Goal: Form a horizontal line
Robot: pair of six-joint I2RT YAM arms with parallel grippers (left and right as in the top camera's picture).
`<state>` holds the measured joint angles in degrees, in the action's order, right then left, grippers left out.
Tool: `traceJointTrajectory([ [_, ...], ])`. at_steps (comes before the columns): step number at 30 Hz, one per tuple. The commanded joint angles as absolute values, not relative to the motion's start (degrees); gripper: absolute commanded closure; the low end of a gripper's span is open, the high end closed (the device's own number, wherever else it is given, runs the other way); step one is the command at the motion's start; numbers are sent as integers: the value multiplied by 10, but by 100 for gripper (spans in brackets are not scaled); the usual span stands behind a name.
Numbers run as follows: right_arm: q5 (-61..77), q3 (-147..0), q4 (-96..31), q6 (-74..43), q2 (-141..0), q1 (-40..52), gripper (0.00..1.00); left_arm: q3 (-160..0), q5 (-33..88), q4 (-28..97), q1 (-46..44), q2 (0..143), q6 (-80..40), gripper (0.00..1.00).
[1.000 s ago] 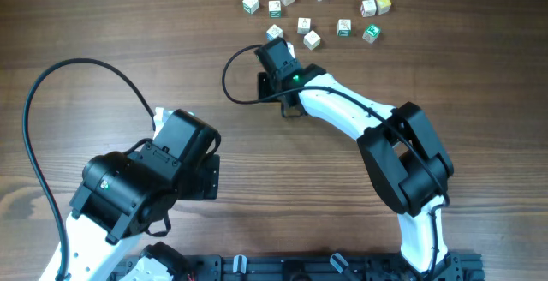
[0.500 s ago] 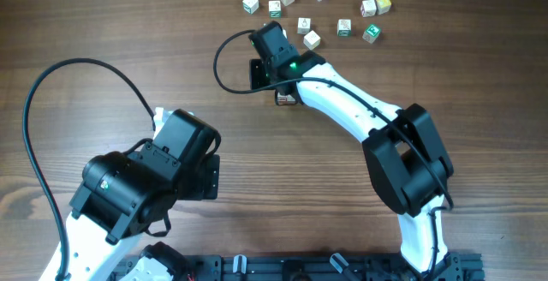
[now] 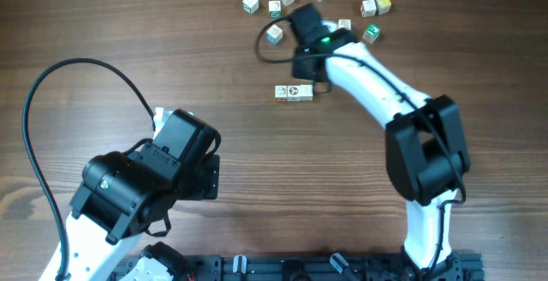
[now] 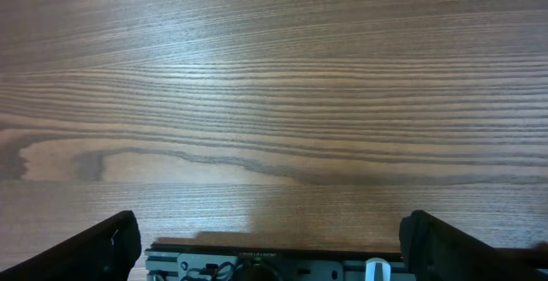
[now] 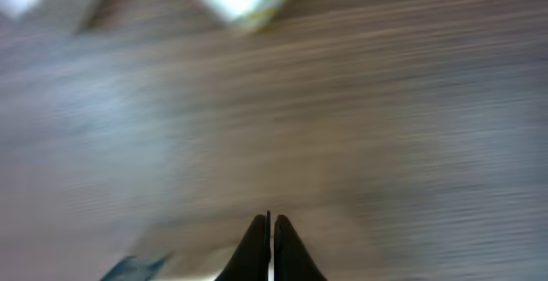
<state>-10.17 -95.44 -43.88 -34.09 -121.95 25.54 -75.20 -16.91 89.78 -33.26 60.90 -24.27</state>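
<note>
The right pincer (image 5: 270, 245) is seen closed and empty, and the left pincer (image 4: 270, 230) is held wide open. The horizontal line (image 3: 294, 92) is laid just behind the right pincer, apart from it. Probably a loose cube (image 3: 274, 33) ahead must be fetched next.

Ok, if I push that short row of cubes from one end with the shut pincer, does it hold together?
Probably not reliably. The row is separate small cubes only touching, so an off-centre push would likely buckle it. Flat faces on the smooth wooden table suggest sliding, not rolling. They look light, so gentle contact should do.
</note>
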Motion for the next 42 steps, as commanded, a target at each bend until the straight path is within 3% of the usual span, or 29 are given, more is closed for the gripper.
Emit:
traceJointTrajectory([
  [1, -121, -950, -442, -363, -1211, 233, 96, -749, -178, 896, -330, 609, -242, 0],
  [18, -119, -876, -380, -370, -1220, 225, 95, -749, -178, 896, -330, 609, -242, 0],
  [42, 18, -876, -350, -161, -1232, 226, 95, -749, -178, 896, -330, 609, -242, 0],
])
